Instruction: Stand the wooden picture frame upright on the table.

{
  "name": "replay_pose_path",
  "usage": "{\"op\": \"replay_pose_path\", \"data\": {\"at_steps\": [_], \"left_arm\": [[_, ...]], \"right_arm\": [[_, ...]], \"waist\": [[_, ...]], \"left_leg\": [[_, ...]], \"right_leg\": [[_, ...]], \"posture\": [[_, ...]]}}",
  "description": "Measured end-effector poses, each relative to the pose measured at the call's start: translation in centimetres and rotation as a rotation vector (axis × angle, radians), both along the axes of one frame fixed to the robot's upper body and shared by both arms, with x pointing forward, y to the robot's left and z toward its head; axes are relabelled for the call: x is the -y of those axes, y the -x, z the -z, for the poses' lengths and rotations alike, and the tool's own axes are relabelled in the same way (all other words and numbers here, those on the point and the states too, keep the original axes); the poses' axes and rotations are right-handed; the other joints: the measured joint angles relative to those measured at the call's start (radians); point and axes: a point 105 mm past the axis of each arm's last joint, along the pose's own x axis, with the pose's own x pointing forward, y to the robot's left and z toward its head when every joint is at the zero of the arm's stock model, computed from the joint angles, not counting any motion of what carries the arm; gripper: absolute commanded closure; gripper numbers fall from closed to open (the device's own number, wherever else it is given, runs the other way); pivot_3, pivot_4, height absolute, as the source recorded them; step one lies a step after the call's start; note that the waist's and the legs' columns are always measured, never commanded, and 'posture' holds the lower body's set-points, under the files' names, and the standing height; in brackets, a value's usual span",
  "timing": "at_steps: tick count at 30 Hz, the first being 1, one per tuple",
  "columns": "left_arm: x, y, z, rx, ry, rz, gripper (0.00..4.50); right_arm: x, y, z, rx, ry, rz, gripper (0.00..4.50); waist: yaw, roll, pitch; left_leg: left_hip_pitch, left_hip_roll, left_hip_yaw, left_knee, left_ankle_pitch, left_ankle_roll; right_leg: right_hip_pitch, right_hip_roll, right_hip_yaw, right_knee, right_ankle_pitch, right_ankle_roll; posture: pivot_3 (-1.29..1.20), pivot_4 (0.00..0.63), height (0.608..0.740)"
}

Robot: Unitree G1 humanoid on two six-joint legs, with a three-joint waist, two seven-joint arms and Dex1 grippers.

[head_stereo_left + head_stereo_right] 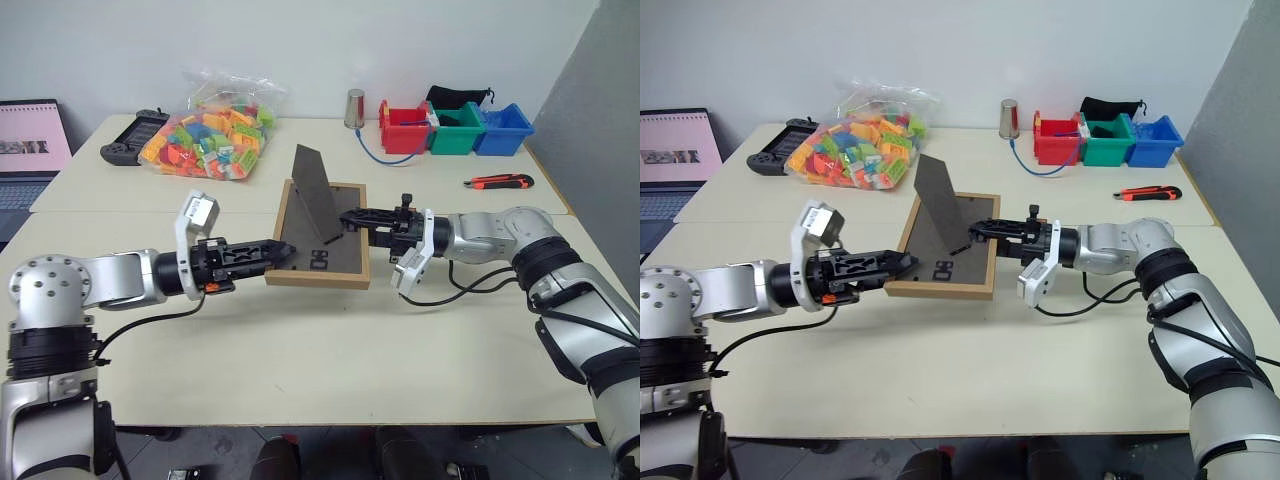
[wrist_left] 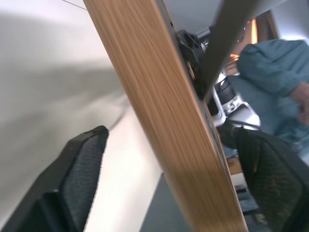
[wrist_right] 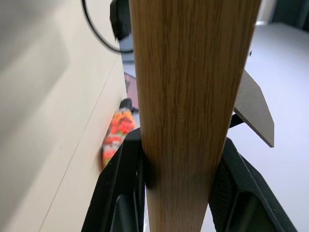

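The wooden picture frame (image 1: 330, 258) hangs about level over the table (image 1: 300, 350), dark back panel up, with its fold-out stand (image 1: 318, 195) sticking upward. My right gripper (image 1: 352, 218) is shut on the frame's right edge; in the right wrist view both fingers (image 3: 120, 193) press against the light wood (image 3: 186, 96). My left gripper (image 1: 283, 252) is at the frame's near left corner and is open. In the left wrist view its fingers (image 2: 82, 169) stand wide on either side of the wooden edge (image 2: 164, 111) without touching it. The picture side is hidden.
A bag of coloured bricks (image 1: 215, 125), a game controller (image 1: 135, 135) and a laptop (image 1: 30, 140) sit at the far left. A metal cup (image 1: 354, 108), red, green and blue bins (image 1: 455, 128) and a box cutter (image 1: 498, 181) are at the far right. A person (image 2: 275, 72) is in the left wrist view.
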Motion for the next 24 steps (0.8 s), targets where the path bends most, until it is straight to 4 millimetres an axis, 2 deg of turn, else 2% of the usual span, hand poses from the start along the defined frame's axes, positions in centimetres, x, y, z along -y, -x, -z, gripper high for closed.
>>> {"op": "replay_pose_path", "data": {"at_steps": [1, 2, 6, 8, 11, 14, 19, 21, 24], "left_arm": [[-0.6, 0.0, 0.0, 0.021, -0.040, -0.027, 0.01], [-2.1, -0.2, -0.5, 0.072, -0.096, -0.101, 0.00], [-4.4, -0.2, -2.7, 0.199, -0.144, -0.215, 0.00], [-5.2, 0.6, -2.2, 0.277, -0.268, -0.273, 0.00], [-5.0, 1.2, -1.2, 0.328, -0.372, -0.285, 0.00], [-4.4, 2.1, -0.7, 0.360, -0.373, -0.279, 0.00], [-3.6, 2.4, -0.5, 0.422, -0.380, -0.306, 0.00], [-3.3, 2.6, -0.8, 0.447, -0.388, -0.303, 0.00], [-3.7, 2.7, -0.7, 0.453, -0.392, -0.324, 0.00]], "right_arm": [[0.1, -0.1, 0.1, -0.022, -0.009, 0.006, 3.09], [0.7, -0.4, 0.5, -0.071, -0.015, 0.038, 3.21], [1.9, -1.0, 1.9, -0.177, -0.039, 0.105, 3.21], [1.2, -1.6, 2.2, -0.280, -0.097, 0.140, 3.21], [0.4, -2.9, 2.5, -0.469, -0.207, 0.209, 3.21], [-0.8, -3.5, 3.1, -0.764, -0.267, 0.202, 3.21], [-4.1, -3.7, 0.8, -1.268, -0.393, 0.021, 3.21], [-4.9, -3.8, 0.5, -1.403, -0.401, -0.013, 3.21], [-5.7, -3.6, 1.2, -1.566, -0.394, -0.037, 3.21]], "waist": [[-0.002, -0.001, 0.000], [-0.003, -0.001, 0.000], [-0.002, -0.001, 0.000], [-0.009, -0.001, 0.000], [-0.013, -0.001, 0.000], [-0.007, -0.001, 0.000], [0.003, -0.001, 0.001], [0.005, -0.001, 0.001], [0.005, -0.001, 0.001]], "left_leg": [[0.000, 0.000, 0.000, 0.000, 0.000, 0.000], [0.000, 0.000, 0.000, 0.000, 0.000, 0.000], [0.000, 0.000, 0.000, 0.000, -0.001, 0.001], [0.000, 0.000, 0.001, -0.001, -0.001, 0.001], [0.000, 0.001, -0.001, -0.001, 0.000, 0.000], [0.000, 0.001, -0.001, 0.000, -0.001, 0.001], [0.000, 0.002, -0.003, 0.000, -0.002, 0.003], [0.000, 0.002, -0.003, 0.000, -0.002, 0.003], [0.000, 0.002, -0.003, -0.001, -0.002, 0.003]], "right_leg": [[0.000, 0.000, 0.000, 0.000, 0.000, 0.000], [0.000, 0.000, 0.000, 0.000, 0.000, 0.000], [0.000, -0.001, 0.000, -0.001, 0.000, 0.000], [0.001, -0.001, 0.001, -0.001, 0.000, 0.000], [0.002, 0.000, -0.001, 0.000, 0.000, 0.000], [0.002, -0.001, -0.002, 0.000, 0.000, 0.000], [0.002, 0.000, -0.004, 0.000, 0.000, 0.000], [0.002, 0.000, -0.004, 0.000, 0.000, 0.000], [0.001, 0.000, -0.004, 0.000, 0.000, 0.000]], "posture": [[0.00, 0.150, 0.740], [0.00, 0.150, 0.740], [0.00, 0.150, 0.740], [0.00, 0.150, 0.740], [0.00, 0.150, 0.740], [0.00, 0.150, 0.740], [0.00, 0.150, 0.740], [0.00, 0.150, 0.740], [0.00, 0.150, 0.740]]}}
